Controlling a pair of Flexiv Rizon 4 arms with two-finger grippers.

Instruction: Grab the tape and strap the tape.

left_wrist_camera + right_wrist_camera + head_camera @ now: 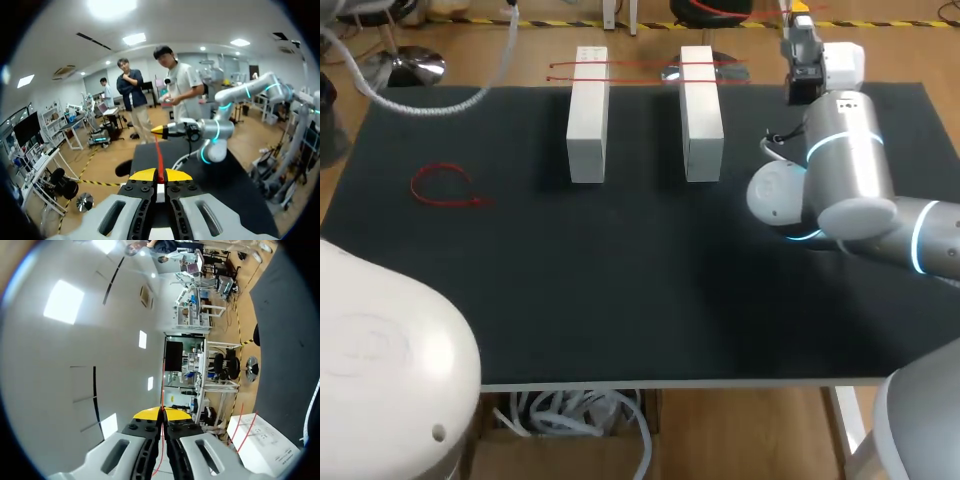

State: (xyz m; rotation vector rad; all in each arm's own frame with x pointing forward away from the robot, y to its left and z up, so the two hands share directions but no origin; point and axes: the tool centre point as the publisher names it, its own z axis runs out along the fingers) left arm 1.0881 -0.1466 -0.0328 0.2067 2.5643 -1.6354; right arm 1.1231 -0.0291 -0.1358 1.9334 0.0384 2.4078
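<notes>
My left gripper (160, 175) is shut on a thin red tape (160, 155) that runs straight ahead to my right gripper (160, 129), held above the table's far side. My right gripper (161, 413) is likewise shut on the red tape (163, 385). In the head view the right gripper (800, 18) is over the far right edge. Two white blocks (588, 115) (701, 112) stand side by side, and red tape (640, 70) crosses their far ends. One block (262, 442) with red tape over it lies beside the right gripper. A second red tape (445, 188) lies curled at the left.
The black mat (640, 280) covers the table. My right arm's elbow (850, 180) hangs over the right side of the mat. My left arm's white body (380, 370) fills the near left corner. A white cable (430, 100) droops over the far left corner.
</notes>
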